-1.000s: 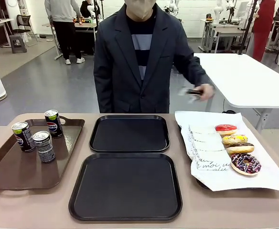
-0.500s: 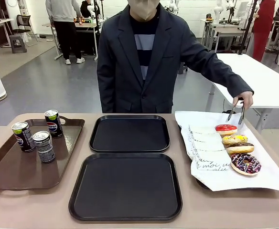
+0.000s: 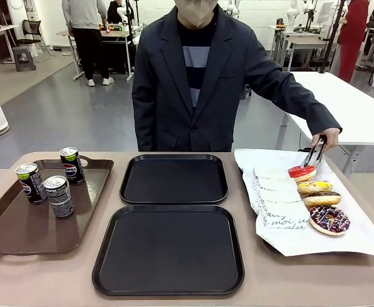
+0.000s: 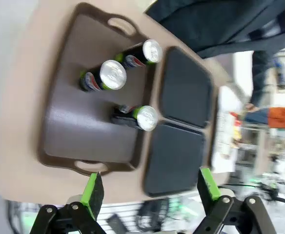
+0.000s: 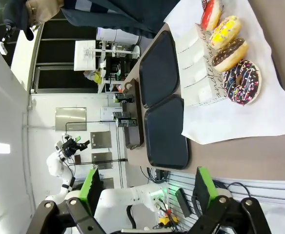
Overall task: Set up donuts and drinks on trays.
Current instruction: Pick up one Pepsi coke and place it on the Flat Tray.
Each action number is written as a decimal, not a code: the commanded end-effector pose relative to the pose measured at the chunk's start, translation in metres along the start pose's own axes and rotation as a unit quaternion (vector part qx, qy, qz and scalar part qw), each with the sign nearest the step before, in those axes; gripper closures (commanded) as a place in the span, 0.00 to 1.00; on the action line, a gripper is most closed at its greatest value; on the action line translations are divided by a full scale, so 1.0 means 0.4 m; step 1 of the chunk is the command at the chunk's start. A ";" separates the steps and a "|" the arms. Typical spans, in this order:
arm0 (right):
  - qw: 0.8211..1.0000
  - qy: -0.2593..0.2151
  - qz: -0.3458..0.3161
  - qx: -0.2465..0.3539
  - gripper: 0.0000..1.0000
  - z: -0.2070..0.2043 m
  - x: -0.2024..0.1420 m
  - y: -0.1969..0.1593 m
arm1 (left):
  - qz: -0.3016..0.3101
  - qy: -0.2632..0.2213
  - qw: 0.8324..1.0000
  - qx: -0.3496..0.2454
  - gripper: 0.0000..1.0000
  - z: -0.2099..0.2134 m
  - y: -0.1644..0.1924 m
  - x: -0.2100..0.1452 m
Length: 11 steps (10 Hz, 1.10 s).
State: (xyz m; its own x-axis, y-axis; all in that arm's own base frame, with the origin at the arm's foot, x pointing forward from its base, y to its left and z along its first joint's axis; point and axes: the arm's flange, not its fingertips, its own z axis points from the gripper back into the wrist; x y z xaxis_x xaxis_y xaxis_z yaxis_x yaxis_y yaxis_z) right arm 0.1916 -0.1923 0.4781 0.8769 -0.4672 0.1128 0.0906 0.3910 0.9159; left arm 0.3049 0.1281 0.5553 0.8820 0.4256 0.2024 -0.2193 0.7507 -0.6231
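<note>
Tongs (image 3: 314, 155) have dropped onto the red-glazed donut (image 3: 301, 172), beside "moi" holders (image 3: 278, 192); Pepsi cans (image 3: 72, 165) stand well apart from it. Left hand (image 4: 150, 185) and right hand (image 5: 147, 184) gape wide, holding nothing.

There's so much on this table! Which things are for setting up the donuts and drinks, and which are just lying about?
For the job: four donuts, three drink cans, two black trays, the person's tongs at the red donut.
Just there: brown tray under the cans, white paper sheet under the donuts, white table behind.
</note>
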 end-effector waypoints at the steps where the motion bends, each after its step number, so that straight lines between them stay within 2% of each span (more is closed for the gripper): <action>1: 1.000 -0.001 0.010 0.011 0.00 0.002 0.004 -0.001 | -0.090 0.011 0.979 0.184 0.00 -0.046 -0.148 0.049; 2: 1.000 -0.001 0.010 0.011 0.00 0.002 0.004 -0.001 | -0.116 0.032 0.959 0.256 0.00 -0.093 -0.219 0.066; 3: 1.000 -0.001 0.010 0.011 0.00 0.002 0.004 -0.001 | -0.136 0.074 0.941 0.301 0.00 -0.157 -0.278 0.065; 4: 1.000 -0.001 0.010 0.011 0.00 0.002 0.004 -0.001 | -0.149 0.069 0.929 0.332 0.00 -0.225 -0.309 0.044; 7: 1.000 -0.001 0.010 0.011 0.00 0.002 0.004 -0.001 | -0.172 0.037 0.923 0.342 0.00 -0.400 -0.318 -0.056; 8: 1.000 -0.001 0.010 0.011 0.00 0.002 0.004 -0.001 | -0.163 0.022 0.929 0.332 0.00 -0.438 -0.317 -0.070; 10: 1.000 -0.001 0.010 0.011 0.00 0.002 0.004 -0.001 | -0.146 0.025 0.943 0.298 0.00 -0.494 -0.321 -0.099; 11: 1.000 -0.001 0.010 0.011 0.00 0.002 0.004 -0.001 | -0.143 0.022 0.945 0.294 0.00 -0.517 -0.317 -0.102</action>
State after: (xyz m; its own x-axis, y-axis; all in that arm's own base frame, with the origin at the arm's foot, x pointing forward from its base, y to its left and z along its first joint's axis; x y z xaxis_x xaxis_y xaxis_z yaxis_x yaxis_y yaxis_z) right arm 0.1905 -0.1922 0.4785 0.8776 -0.4664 0.1112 0.0917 0.3910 0.9158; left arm 0.3796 -0.0844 0.4769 0.9622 0.1207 0.2441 -0.1296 0.9914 0.0205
